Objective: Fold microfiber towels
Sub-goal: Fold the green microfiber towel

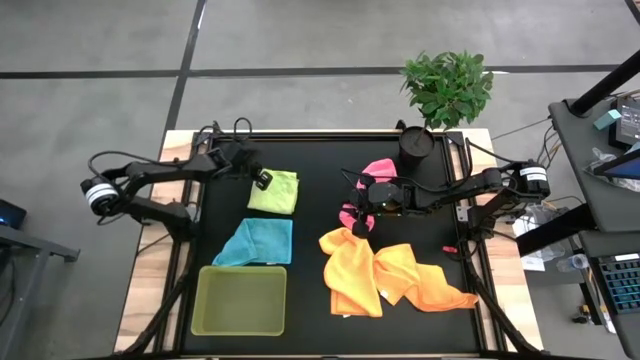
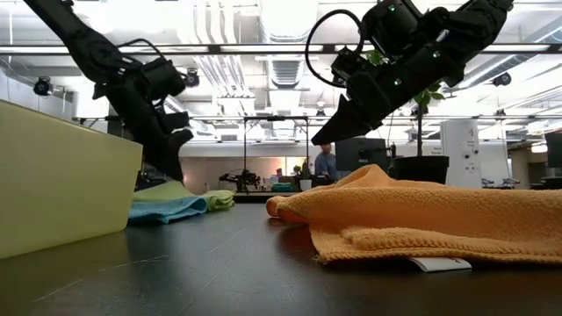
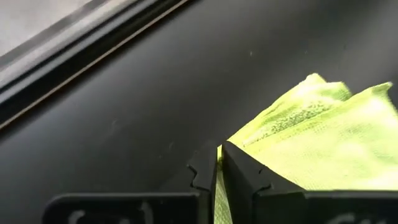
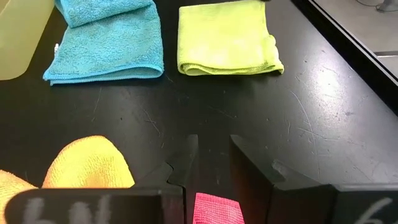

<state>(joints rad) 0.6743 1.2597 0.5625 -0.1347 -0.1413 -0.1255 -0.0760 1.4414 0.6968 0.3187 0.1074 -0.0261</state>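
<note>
A: High view. Folded lime-green microfiber towel (image 1: 274, 191) lies far-left on the black table (image 1: 315, 300); folded light-blue microfiber towel (image 1: 255, 242) just nearer than it. Translucent lime-green rectangular tray (image 1: 241, 299) at the near-left edge. Left gripper (image 1: 262, 180) sits at the green towel's left far corner.

B: Left wrist view settles its state: the two dark fingers (image 3: 203, 174) are clenched together, tips at the green towel's (image 3: 311, 137) edge. Whether any cloth is caught between them cannot be told.

A: Right side. Rumpled orange microfiber towel (image 1: 425, 280) lies near-centre. Pink microfiber towel (image 1: 378, 170) lies farther back, mostly under the arm. Right gripper (image 1: 359, 226) hangs over the pink towel.

B: Right wrist view adds what the top camera hides: a strip of pink cloth (image 4: 215, 209) on the table below its jaws, which stand slightly apart, empty. Green (image 4: 227, 37) and blue (image 4: 106, 40) towels show beyond.

A: Low view shows the right gripper (image 2: 327, 133) raised off the table, above the orange towel (image 2: 421, 215). Potted green plant (image 1: 447, 85) beyond the far edge.
</note>
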